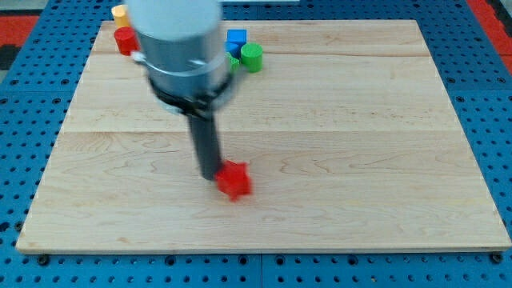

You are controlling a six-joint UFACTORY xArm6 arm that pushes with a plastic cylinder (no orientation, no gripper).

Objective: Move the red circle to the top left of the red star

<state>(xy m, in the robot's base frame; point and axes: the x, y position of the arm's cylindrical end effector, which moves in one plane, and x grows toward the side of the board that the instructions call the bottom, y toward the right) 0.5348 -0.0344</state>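
The red star lies on the wooden board, a little below its middle. My tip is at the star's left edge, touching it or nearly so. The red circle stands near the board's top left corner, far up and left of the star and the tip. The arm's grey body hides the area just right of the red circle.
An orange block sits just above the red circle at the board's top edge. A blue block and a green circle stand at the top middle, with another green block partly hidden by the arm. The wooden board rests on a blue grid.
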